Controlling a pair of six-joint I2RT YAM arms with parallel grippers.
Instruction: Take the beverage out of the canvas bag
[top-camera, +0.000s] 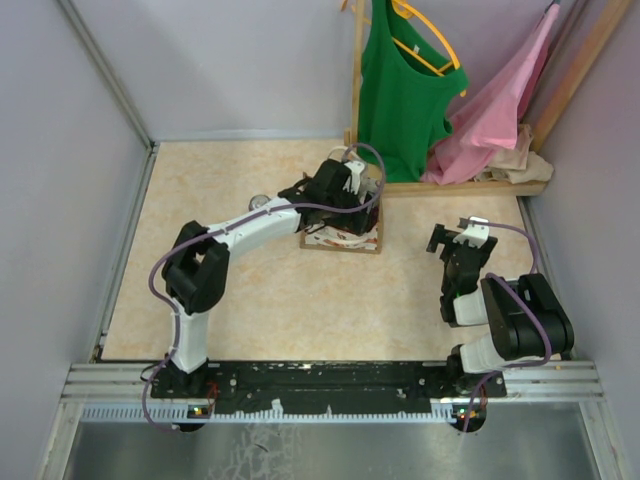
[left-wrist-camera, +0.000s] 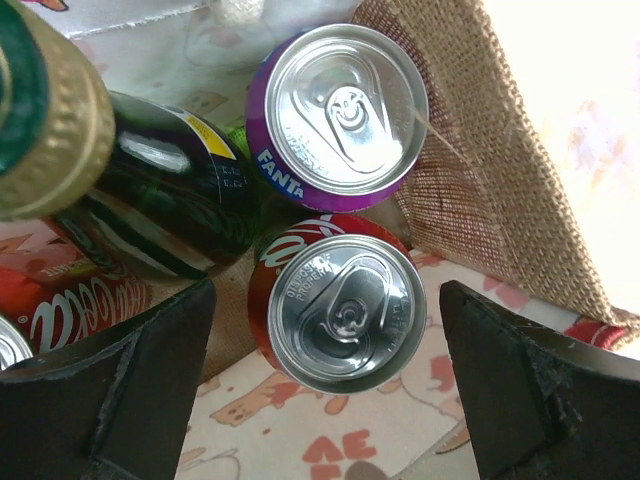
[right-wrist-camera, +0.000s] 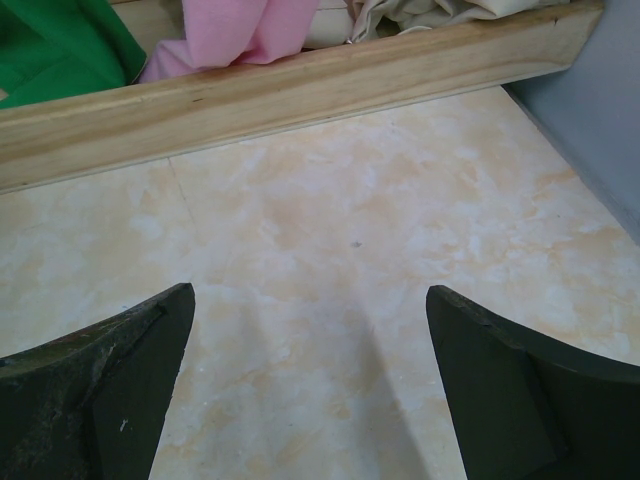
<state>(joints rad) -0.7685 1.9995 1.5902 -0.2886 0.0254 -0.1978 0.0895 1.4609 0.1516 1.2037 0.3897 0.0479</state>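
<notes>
The canvas bag (top-camera: 345, 238) stands at the back middle of the table, cream with a red print, and my left arm covers most of it. In the left wrist view I look down into the bag (left-wrist-camera: 490, 190). It holds a purple Fanta can (left-wrist-camera: 335, 115), a red can (left-wrist-camera: 345, 310), a dark green bottle with a gold cap (left-wrist-camera: 165, 200) and another red Coca-Cola can (left-wrist-camera: 75, 310). My left gripper (left-wrist-camera: 325, 292) is open, its jaws on either side of the red can and apart from it. It also shows in the top view (top-camera: 345, 190). My right gripper (top-camera: 455, 240) is open and empty over bare table (right-wrist-camera: 308, 292).
A wooden rack (top-camera: 470, 186) stands at the back right with a green sleeveless top (top-camera: 400, 90) and a pink garment (top-camera: 500, 110) hanging on it. Its base rail (right-wrist-camera: 300, 85) lies just beyond my right gripper. A small silvery round thing (top-camera: 258, 203) sits left of the bag. Grey walls close in both sides.
</notes>
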